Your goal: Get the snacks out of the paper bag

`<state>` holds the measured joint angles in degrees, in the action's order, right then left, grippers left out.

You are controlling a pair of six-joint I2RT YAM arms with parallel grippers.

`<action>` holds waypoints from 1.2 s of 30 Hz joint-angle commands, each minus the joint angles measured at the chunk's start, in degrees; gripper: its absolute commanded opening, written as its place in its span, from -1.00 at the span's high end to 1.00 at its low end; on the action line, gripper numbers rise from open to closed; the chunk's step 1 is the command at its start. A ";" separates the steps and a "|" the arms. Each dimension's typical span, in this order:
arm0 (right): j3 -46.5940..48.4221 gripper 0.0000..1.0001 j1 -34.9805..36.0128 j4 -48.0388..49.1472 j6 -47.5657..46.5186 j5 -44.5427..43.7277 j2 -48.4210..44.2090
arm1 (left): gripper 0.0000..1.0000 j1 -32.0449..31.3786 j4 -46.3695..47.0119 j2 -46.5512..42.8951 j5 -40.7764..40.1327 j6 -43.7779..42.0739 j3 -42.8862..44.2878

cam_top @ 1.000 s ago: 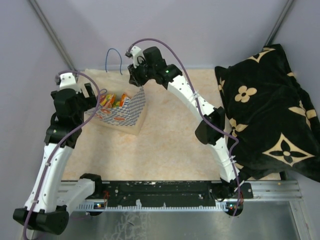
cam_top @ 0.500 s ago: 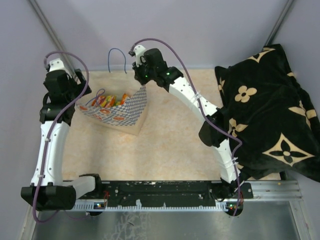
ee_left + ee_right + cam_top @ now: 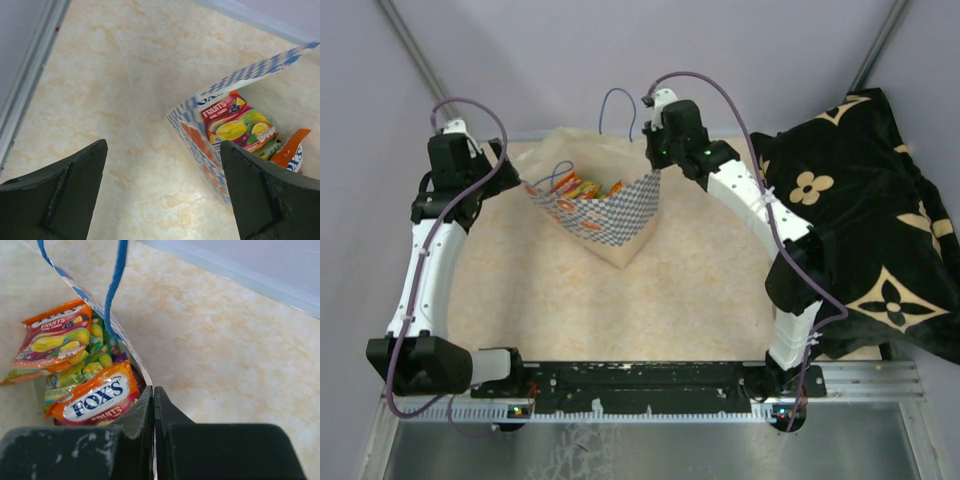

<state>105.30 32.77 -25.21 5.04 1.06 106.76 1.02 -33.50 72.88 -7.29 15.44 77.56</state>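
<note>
The paper bag (image 3: 612, 222) stands tilted on the marbled beige table (image 3: 710, 290), at about 10 o'clock from the table's middle in the top view. Its mouth is open upward and its lowest corner points to 6 o'clock. The right gripper (image 3: 153, 394) is pinched tight on the bag's rim: in the right wrist view the two fingers meet with only the thin paper wall between them. In the top view that grip is at the bag's 2 o'clock corner. A thin blue cord handle (image 3: 118, 280) rises from the rim just beyond the fingers. The snacks (image 3: 588, 188) all lie inside the bag. The right wrist view shows an orange packet (image 3: 95, 399) with a white logo on top, with orange and green fruit-printed packets behind it toward 10 o'clock. The left gripper (image 3: 163, 145) hangs with its fingers spread wide and nothing between them, at the bag's 9 o'clock side and clear of the checked wall. From its wrist view the bag's mouth and a packet lie toward 2 o'clock. A black cloth with gold flower marks (image 3: 860, 225) is heaped at the table's 3 o'clock edge, well apart from the bag.
</note>
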 commanded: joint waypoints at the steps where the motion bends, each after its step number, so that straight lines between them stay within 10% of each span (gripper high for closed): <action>1: 0.87 1.00 -3.17 4.06 -2.20 -4.13 -5.86 | -0.99 -0.09 1.16 1.26 7.01 1.09 0.31; 10: 4.13 1.00 -7.85 2.06 -6.08 -1.35 -4.33 | -0.99 -2.77 4.92 2.63 15.93 -1.38 -2.21; 27: 37.80 1.00 -19.05 -12.35 -12.48 3.46 10.78 | -0.99 -5.65 6.36 3.62 18.53 -4.76 -1.53; 36: 37.26 1.00 -23.15 -13.22 -14.07 6.13 7.19 | -0.99 -7.89 5.32 2.56 18.82 -5.51 -3.31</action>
<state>138.52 10.74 -46.15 -7.40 5.69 121.08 -5.34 -28.27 77.45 10.79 11.27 75.68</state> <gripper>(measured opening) 0.005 0.998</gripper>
